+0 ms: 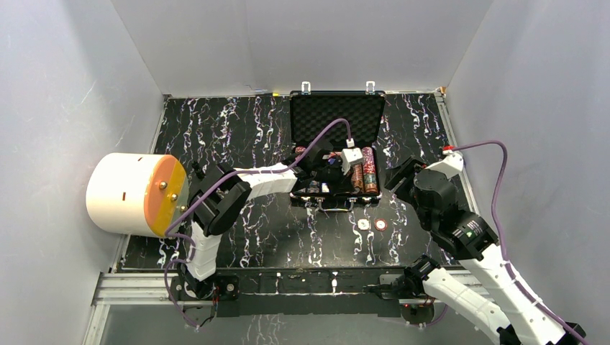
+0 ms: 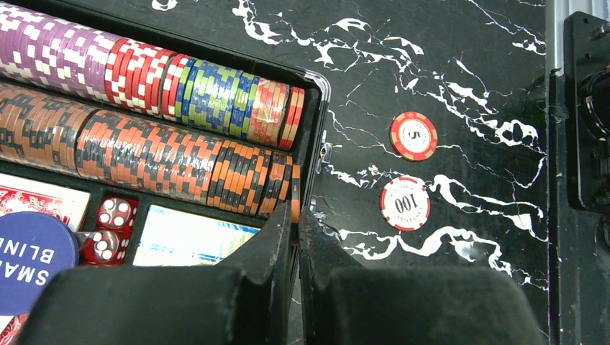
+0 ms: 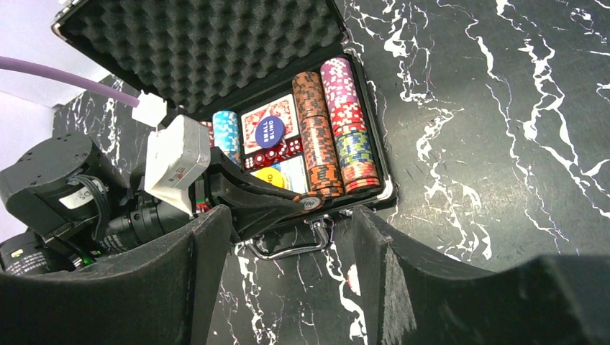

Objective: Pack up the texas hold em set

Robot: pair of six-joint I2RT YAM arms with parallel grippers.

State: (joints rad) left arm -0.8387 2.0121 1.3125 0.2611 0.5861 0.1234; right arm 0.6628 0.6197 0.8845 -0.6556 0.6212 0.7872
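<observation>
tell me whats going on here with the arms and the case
The case lies open, its tray holding chips, cards and dice. The left gripper is shut at the front right corner. The right gripper hangs open and empty to the right of the case. A 5 chip and a 100 chip lie loose on the table.

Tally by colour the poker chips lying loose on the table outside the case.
red chip, marked 5: 1
white chip, red-edged, marked 100: 1
Total: 2
</observation>
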